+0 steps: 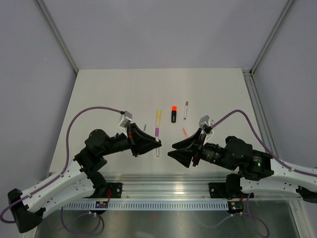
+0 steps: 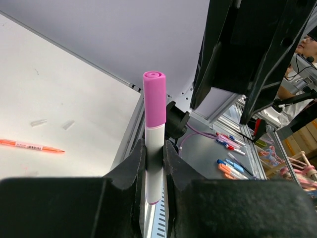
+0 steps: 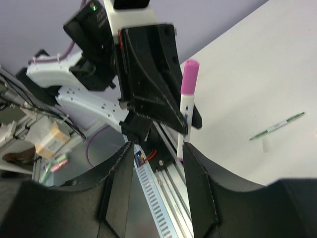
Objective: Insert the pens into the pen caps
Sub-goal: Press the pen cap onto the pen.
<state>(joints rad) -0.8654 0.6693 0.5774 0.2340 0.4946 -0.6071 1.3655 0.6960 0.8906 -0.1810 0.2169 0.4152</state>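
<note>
Now: left claw (image 2: 154, 154) pinching white pen (image 2: 153, 148), pink cap (image 2: 154, 99) on top; right claw (image 3: 157, 148) spread, empty. Hold pen steady; push cap straight along axis if not fully seated.

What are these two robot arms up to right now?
The left gripper is shut on a white pen with a pink cap, holding it off the table. The right gripper faces it close by, jaws open and empty. A yellow highlighter, a black highlighter and an orange-red pen lie beyond.
</note>
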